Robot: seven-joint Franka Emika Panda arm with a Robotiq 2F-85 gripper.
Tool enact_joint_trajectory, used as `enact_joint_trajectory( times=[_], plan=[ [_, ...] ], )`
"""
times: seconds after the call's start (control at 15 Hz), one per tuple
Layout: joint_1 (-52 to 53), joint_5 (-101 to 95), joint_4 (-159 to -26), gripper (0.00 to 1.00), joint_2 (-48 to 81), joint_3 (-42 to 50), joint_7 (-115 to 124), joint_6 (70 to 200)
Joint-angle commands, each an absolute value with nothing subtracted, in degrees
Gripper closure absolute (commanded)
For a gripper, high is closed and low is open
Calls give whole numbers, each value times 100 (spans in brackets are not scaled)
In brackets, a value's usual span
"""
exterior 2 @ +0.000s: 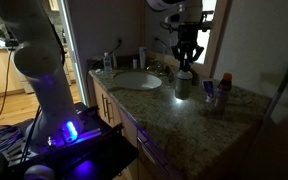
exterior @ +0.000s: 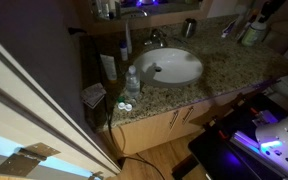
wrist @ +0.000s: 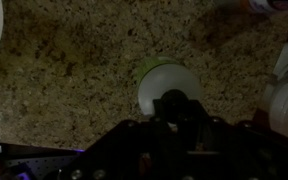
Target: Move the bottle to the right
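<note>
The bottle (exterior 2: 184, 86) is small, squat and pale whitish-green. It is held above the granite counter, to the right of the sink, in an exterior view. My gripper (exterior 2: 187, 66) comes straight down on it, with its fingers drawn together round the bottle's top. In the wrist view the bottle (wrist: 164, 80) shows from above as a pale disc, with the dark gripper (wrist: 172, 106) over its near side. In an exterior view the bottle (exterior: 252, 36) and gripper (exterior: 256, 22) are at the far right end of the counter.
A white oval sink (exterior: 170, 66) (exterior 2: 136, 80) is set in the counter, with a faucet (exterior: 156, 40) behind it. A clear water bottle (exterior: 132, 80) stands by the sink. A dark metal cup (exterior: 189, 27) is at the back. Small containers (exterior 2: 222, 88) stand just right of the bottle.
</note>
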State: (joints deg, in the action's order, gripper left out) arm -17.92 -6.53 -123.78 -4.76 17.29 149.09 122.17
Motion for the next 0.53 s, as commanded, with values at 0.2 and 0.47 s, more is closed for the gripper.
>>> enact_joint_trajectory(
  times=[0.2,0.47],
  plan=[
    [-1865,-252,-12307,93,-414,1783,14916,12259],
    [-1817,-19,-12355,70,-463,1735,14884,11909]
  ],
)
